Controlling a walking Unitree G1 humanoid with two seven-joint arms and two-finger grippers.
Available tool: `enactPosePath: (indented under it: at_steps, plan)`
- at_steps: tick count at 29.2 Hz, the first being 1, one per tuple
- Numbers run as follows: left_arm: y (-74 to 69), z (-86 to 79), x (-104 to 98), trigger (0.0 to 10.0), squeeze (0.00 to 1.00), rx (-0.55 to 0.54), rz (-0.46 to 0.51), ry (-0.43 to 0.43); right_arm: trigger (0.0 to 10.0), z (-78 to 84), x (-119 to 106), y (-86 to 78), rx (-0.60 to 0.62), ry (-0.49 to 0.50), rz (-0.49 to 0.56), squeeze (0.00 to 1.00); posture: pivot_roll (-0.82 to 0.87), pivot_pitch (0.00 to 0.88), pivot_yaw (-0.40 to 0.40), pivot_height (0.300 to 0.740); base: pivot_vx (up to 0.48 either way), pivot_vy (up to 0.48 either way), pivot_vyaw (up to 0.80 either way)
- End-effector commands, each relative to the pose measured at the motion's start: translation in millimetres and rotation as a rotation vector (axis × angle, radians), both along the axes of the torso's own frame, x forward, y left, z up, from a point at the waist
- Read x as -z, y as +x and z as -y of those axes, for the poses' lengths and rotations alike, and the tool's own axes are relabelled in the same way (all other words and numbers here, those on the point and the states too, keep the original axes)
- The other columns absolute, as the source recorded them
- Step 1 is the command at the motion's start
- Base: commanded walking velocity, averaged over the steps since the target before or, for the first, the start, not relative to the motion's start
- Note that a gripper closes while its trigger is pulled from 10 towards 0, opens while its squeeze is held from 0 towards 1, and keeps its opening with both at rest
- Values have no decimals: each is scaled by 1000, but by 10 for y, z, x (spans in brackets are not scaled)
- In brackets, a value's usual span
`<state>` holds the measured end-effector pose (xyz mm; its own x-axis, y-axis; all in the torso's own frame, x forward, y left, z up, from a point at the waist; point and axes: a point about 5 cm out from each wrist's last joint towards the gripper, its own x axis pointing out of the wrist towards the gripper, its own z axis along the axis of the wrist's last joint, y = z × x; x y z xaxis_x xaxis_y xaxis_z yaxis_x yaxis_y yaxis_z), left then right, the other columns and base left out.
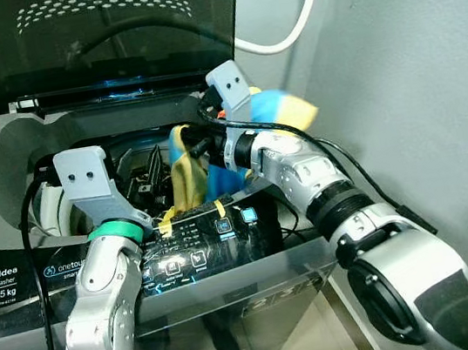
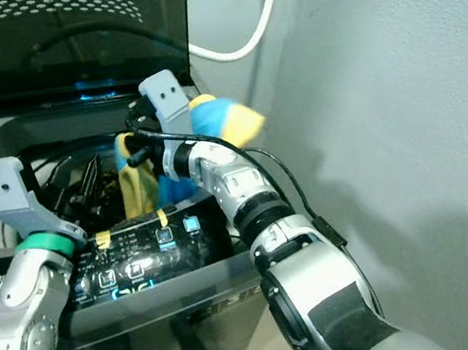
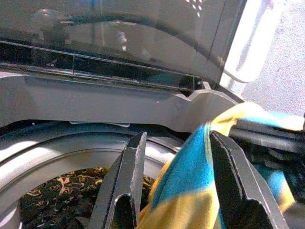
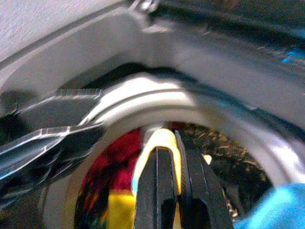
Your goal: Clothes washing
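Over the drum opening of the top-loading washing machine (image 1: 20, 277), at about 12 o'clock of the head view's centre, the right gripper (image 4: 175, 188) hangs with its fingers pressed together on a fold of the blue-and-yellow garment (image 1: 188, 175). Part of this cloth is draped over the right wrist at 1 o'clock; the remainder trails down into the tub.

The left gripper (image 3: 178, 183) is positioned at 9 o'clock of the drum, fingers spread, with the garment passing beyond them. Contact with either finger cannot be confirmed.

Progress, as judged: loading is partly complete. A dark patterned item (image 3: 62, 200) and a red item (image 4: 116, 164) already lie in the drum. The held garment remains to be released and pushed fully below the rim. The lid (image 1: 97, 24) stands raised, and cycle selection on the control panel (image 1: 197, 251) appears not yet done.

Clearances: the raised lid bounds the opening at 12 o'clock, the wall (image 2: 401, 115) lies close at 3 o'clock, and a white hose (image 1: 298, 16) runs at 1 o'clock. Both arms share the opening, so open room is mainly straight down into the tub. The trailing cloth should clear the rim before lid closure.
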<state>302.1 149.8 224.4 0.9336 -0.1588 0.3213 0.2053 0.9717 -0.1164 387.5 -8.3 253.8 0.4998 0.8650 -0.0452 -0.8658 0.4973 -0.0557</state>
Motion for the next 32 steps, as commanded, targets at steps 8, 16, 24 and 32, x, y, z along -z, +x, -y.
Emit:
enactPosePath:
  at_steps: [8,16,24,32]
  plan:
    - [-11,24,82,10000,0,18,-40,5,10000,31,-114,-20,-65,50,-92,1000,100,45,-75,740,0,0,0]
    - [-6,15,72,10000,0,20,-39,10,10000,277,-472,111,65,216,-45,0,106,42,-72,740,0,0,0]
    - [16,20,70,10000,0,21,-40,21,10000,782,-538,231,318,337,-2,0,102,26,-64,740,0,0,0]
    - [106,-19,136,10000,0,-46,-79,111,10000,975,123,23,592,237,156,0,90,14,-41,740,0,0,300]
